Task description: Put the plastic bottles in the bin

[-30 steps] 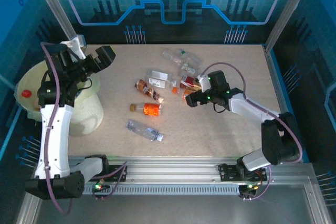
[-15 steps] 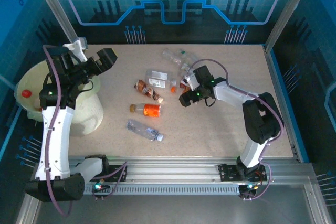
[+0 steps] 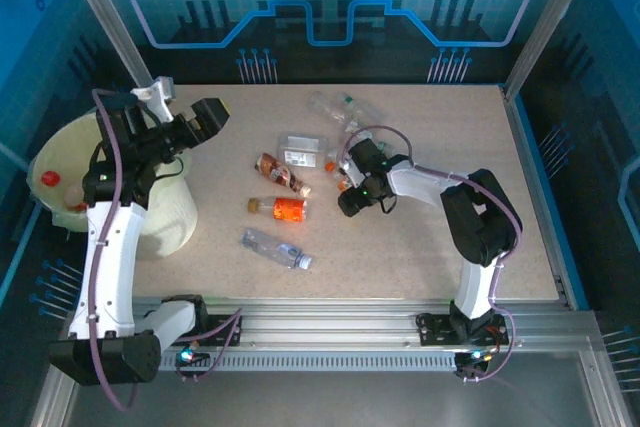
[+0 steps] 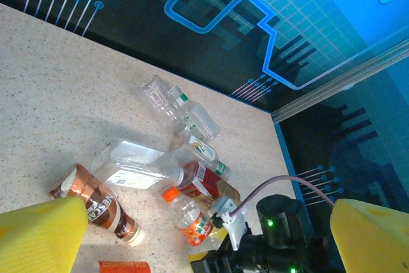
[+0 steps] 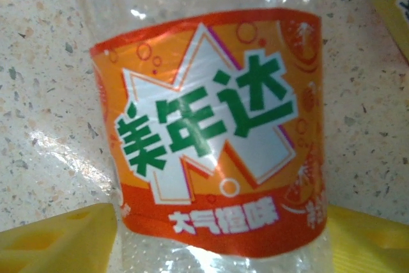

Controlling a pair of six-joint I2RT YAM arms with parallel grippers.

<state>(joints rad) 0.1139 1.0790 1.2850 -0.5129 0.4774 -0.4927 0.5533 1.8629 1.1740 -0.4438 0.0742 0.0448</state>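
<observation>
Several plastic bottles lie in a loose group mid-table. An orange-labelled clear bottle (image 5: pixel 211 132) with an orange cap (image 4: pixel 169 193) lies flat between my right gripper's (image 5: pixel 217 241) yellow fingers (image 5: pixel 57 241), which are closing on it. In the top view that gripper (image 3: pixel 350 189) is low at the right end of the group. A red-labelled bottle (image 4: pixel 204 180) lies just behind it. My left gripper (image 3: pixel 200 119) hangs open and empty, high beside the bin (image 3: pixel 60 162) at the left edge. The bin holds a red-capped item (image 3: pixel 48 179).
A brown coffee bottle (image 3: pixel 280 171), a flattened clear bottle (image 3: pixel 300 147), an orange bottle (image 3: pixel 289 209) and a clear bottle (image 3: pixel 275 248) lie left of the right gripper. More clear bottles (image 3: pixel 345 110) lie toward the back. Blue walls enclose the table.
My right arm has reached leftward into the bottle group and its jaws have narrowed around the orange-labelled bottle. The left arm has drifted slightly to the right, still open.
</observation>
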